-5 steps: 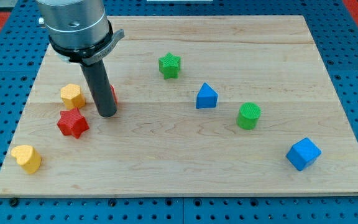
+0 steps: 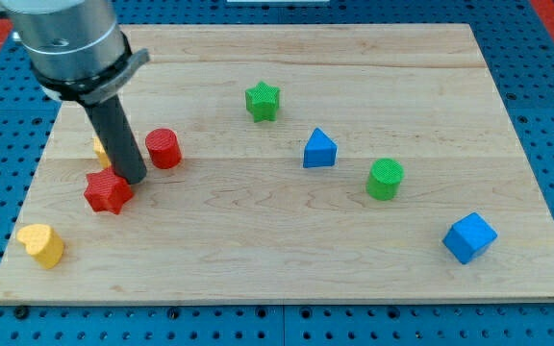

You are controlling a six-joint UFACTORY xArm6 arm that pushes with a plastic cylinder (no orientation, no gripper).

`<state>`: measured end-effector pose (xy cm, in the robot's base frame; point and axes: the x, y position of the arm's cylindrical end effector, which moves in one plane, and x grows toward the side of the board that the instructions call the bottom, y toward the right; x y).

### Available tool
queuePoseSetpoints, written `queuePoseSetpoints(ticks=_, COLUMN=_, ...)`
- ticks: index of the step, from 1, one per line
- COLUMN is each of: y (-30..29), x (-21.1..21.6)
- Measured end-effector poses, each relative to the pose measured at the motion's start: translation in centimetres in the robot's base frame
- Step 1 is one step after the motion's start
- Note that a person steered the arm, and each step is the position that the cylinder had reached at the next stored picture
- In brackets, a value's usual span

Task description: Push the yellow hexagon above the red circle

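Camera view, from the near edge back: a yellow heart (image 2: 41,244) sits at the bench's (image 2: 287,259) lower left; farther in, a red star (image 2: 109,191) touches my tip (image 2: 130,179). No hand exists on this rod, so there is nothing to open or close. Behind the rod, the yellow hexagon (image 2: 99,147) is mostly hidden, left of the red circle (image 2: 163,148); its facing and long axis cannot be told. The risk, I judge: the tip may drag the star or knock the circle while rounding the hexagon.
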<state>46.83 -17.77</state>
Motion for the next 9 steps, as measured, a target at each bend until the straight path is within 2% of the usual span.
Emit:
queuePoseSetpoints(ticks=3, y=-2.6, x=-6.5)
queuePoseSetpoints(ticks=4, y=-0.6, x=-9.2)
queuePoseSetpoints(ticks=5, y=-1.6, x=-4.1)
queuePoseSetpoints(ticks=6, y=-7.6, x=-3.6)
queuePoseSetpoints(ticks=7, y=-8.7, x=-4.7)
queuePoseSetpoints(ticks=8, y=-5.2, x=-7.7)
queuePoseSetpoints(ticks=9, y=-4.7, x=-9.3)
